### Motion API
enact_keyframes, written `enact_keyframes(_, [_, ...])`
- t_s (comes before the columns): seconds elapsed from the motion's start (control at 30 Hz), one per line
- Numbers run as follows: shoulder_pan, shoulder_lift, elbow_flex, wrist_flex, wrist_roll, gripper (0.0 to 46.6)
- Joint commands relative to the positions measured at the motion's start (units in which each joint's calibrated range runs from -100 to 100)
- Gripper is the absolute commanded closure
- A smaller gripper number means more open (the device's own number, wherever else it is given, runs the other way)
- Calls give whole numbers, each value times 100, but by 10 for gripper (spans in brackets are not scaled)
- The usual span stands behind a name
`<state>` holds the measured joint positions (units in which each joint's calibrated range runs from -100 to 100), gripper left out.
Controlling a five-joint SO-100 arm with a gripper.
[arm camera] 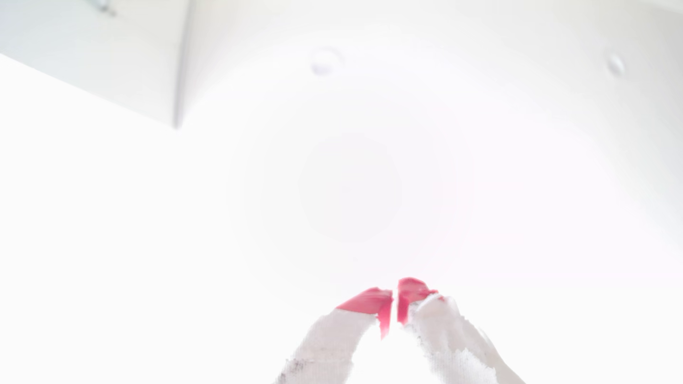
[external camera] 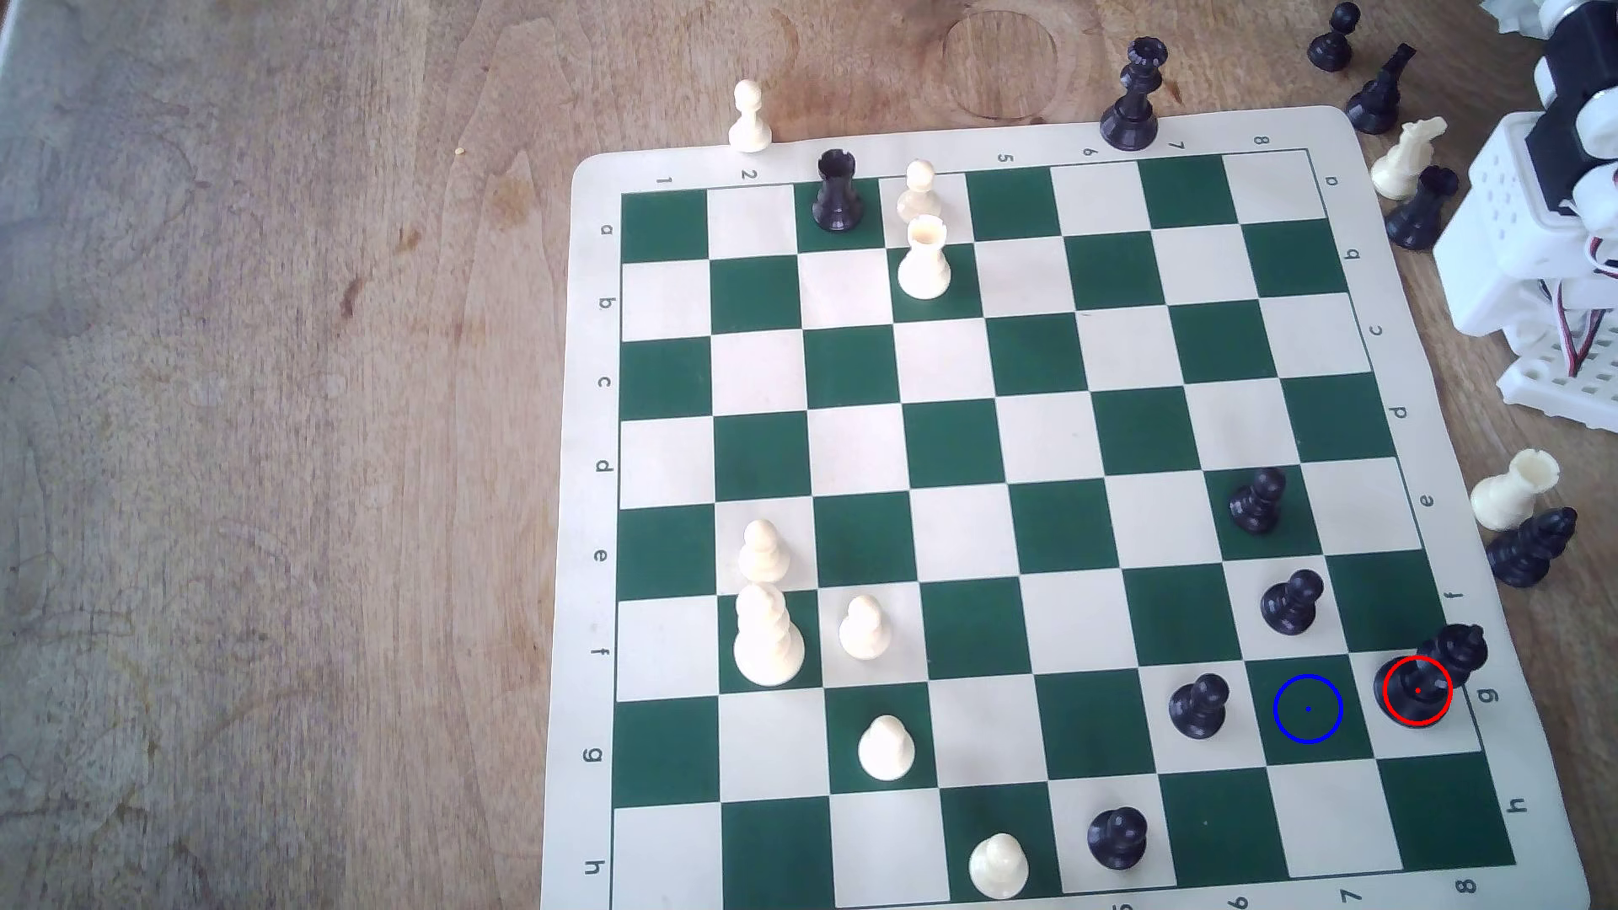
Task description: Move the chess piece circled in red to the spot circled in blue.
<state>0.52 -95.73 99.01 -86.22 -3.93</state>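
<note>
nearby, the black king (external camera: 1436, 678) stands on g8 beside blue-ringed g7 (external camera: 1308, 710); gripper (arm camera: 394, 304) nearly closed, empty.

Tall glossy black piece (external camera: 1436, 678) upright (red-ringed base) on cream square, beside blue-ringed green square (external camera: 1308, 710).

I see a green-and-cream checkered board (external camera: 1007, 525) on a brown wooden table (external camera: 263, 437). My gripper (arm camera: 394, 306) is white with pink fingertips (arm camera: 369, 301); the ringed piece (external camera: 1436, 678) is glossy black.
</note>
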Motion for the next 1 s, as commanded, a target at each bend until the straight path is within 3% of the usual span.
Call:
enact_keyframes(0.0, [-846, 6, 90, 2397, 405, 464])
enact_keyframes(0.2, [-1706, -3, 54, 5288, 1006, 465])
enact_keyframes(0.3, [-2199, 192, -73, 6066, 1162, 465])
enact_keyframes(0.53, [-2167, 787, -1959, 9031, 943, 464])
enact_keyframes(0.57, [-2175, 1050, -2738, 10227, 821, 464])
enact_keyframes(0.67, [-2144, 1423, -3745, 11701, 620, 453])
enact_keyframes(0.83, [-2504, 2119, -5286, 13978, 230, 393])
enact_keyframes(0.97, [-3020, 2247, -5467, 14789, 49, 384])
